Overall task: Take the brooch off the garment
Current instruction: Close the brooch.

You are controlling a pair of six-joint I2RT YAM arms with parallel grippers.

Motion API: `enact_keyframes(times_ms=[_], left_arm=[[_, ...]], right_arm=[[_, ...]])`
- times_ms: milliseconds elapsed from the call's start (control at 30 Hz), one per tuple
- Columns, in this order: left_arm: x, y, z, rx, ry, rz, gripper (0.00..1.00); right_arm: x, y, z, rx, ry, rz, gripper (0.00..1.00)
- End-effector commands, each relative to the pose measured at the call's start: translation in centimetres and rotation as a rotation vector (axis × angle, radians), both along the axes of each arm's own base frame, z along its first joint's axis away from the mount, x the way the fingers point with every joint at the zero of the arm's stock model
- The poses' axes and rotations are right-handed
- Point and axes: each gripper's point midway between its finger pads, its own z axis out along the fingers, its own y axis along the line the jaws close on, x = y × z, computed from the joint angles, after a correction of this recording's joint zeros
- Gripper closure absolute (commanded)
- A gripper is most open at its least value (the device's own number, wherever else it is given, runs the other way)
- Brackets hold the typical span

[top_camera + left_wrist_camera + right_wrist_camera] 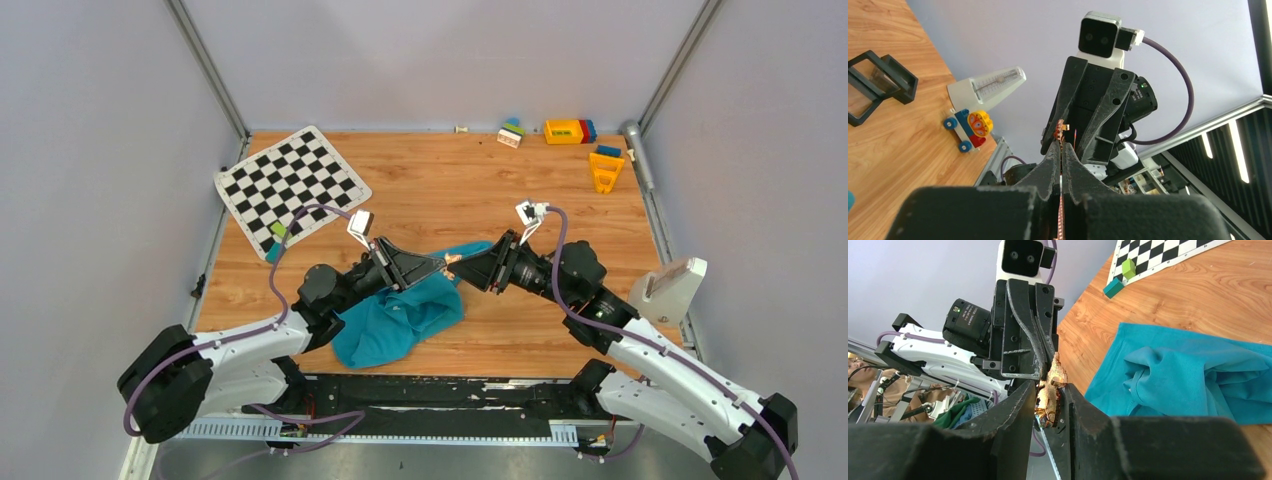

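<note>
Clamped narrowly on brooch (1052, 382) from 9 o'clock by left gripper (1061, 146), right gripper part open around it from 3 o'clock, apart from garment (400, 315).

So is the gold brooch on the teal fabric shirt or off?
Off: left hand pinches the gold brooch, right hand part open around it, apart from the teal shirt.

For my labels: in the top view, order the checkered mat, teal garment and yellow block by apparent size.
Checkered mat and garment: alike, unranked; the garment is partly hidden.
Yellow block: clearly smallest.
</note>
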Motion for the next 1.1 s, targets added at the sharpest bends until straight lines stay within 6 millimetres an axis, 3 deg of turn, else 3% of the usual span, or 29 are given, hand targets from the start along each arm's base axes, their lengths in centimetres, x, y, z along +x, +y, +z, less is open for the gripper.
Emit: enact_keyframes(times_ms=[0, 367, 833, 867, 900, 933, 967, 1067], left_arm=[[-0.7, 0.3, 3.3, -0.056, -0.11, 0.015, 1.0], [-1.3, 1.0, 4.4, -0.066, -0.192, 0.04, 1.0], [-1.5, 1.3, 4.7, -0.086, -0.21, 0.053, 1.0], [-1.5, 1.3, 4.7, -0.086, -0.211, 0.053, 1.0], [-1.5, 1.3, 4.7, -0.085, -0.212, 0.053, 1.0], [-1.5, 1.3, 4.7, -0.082, -0.212, 0.054, 1.0], [-1.5, 1.3, 4.5, -0.076, -0.209, 0.054, 1.0], [-1.3, 1.0, 4.0, -0.053, -0.197, 0.05, 1.0]], right_arm=[[0.0, 0.1, 0.0, 0.017, 0.018, 0.0, 0.71], [0.4, 0.3, -1.7, 0.0, 0.093, -0.014, 0.71], [0.1, -0.7, -1.0, 0.063, 0.083, -0.049, 0.74], [-0.1, -0.8, -0.9, 0.068, 0.075, -0.047, 0.72], [-0.2, -0.8, -0.7, 0.072, 0.063, -0.042, 0.62], [-0.4, -0.8, -0.4, 0.077, 0.047, -0.031, 0.46], [-0.6, -0.8, -0.2, 0.081, 0.035, -0.021, 0.38], [-1.0, -1.0, 0.3, 0.091, 0.003, -0.009, 0.29]])
